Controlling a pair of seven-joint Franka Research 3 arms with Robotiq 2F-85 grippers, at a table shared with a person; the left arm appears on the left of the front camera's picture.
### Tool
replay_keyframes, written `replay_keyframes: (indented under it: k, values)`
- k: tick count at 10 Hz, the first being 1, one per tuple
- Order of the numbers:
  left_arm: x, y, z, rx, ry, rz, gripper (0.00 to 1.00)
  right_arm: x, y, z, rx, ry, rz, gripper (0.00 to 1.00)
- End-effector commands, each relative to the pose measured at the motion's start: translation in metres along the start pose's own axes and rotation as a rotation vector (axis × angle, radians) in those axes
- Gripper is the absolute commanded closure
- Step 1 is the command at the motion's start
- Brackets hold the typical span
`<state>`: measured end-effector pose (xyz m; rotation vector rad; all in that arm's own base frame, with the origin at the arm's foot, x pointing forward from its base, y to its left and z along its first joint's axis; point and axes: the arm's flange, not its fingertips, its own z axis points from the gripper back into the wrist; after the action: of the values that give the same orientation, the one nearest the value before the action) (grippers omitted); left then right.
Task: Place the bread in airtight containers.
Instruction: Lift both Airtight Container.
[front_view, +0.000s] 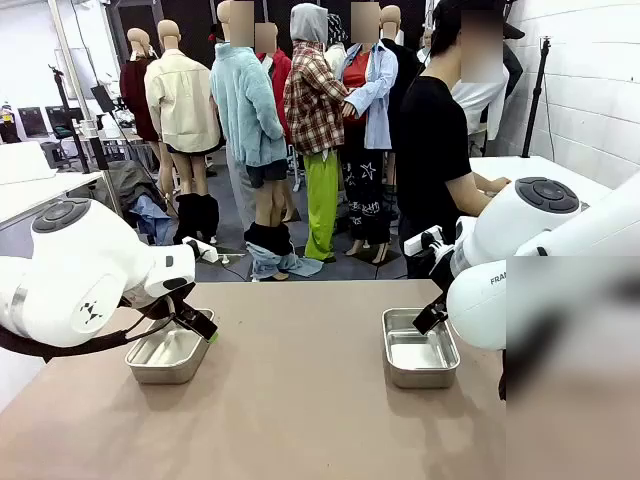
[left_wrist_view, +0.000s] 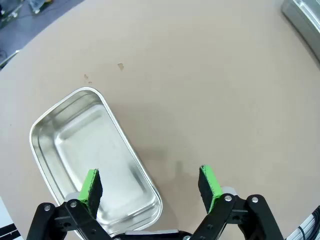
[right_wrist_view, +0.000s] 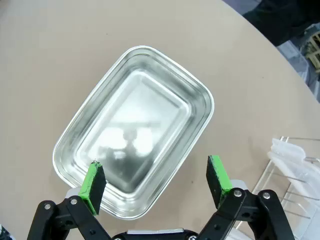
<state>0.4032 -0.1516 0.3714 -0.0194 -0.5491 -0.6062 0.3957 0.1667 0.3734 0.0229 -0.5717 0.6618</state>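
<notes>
Two empty steel airtight containers stand lidless on the tan table: one at the left (front_view: 168, 352), one at the right (front_view: 420, 352). My left gripper (front_view: 197, 322) hovers over the left container's far right corner. In the left wrist view it (left_wrist_view: 150, 185) is open, one green pad over the container (left_wrist_view: 85, 150) and the other over bare table. Open too, my right gripper (front_view: 432, 318) hangs above the right container's far edge, and in the right wrist view its (right_wrist_view: 156, 182) left pad is over that container and its right pad over bare table. The bread is out of view.
A person in a black shirt (front_view: 435, 150) stands at the far right of the table, facing away to the right. A wire rack (right_wrist_view: 295, 180) holding a clear plastic piece (right_wrist_view: 287, 150) lies beside the right container. A steel edge (left_wrist_view: 302, 17) shows at the left wrist view's top right.
</notes>
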Motion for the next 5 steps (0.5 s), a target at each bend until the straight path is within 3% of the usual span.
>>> replay_keyframes:
  k: [1,5]
  values:
    - [0.0,0.0,0.0,0.0,0.0,0.0,0.0,0.0,0.0,0.0,0.0,0.0,0.0,0.0]
    - [0.0,0.0,0.0,0.0,0.0,0.0,0.0,0.0,0.0,0.0,0.0,0.0,0.0,0.0]
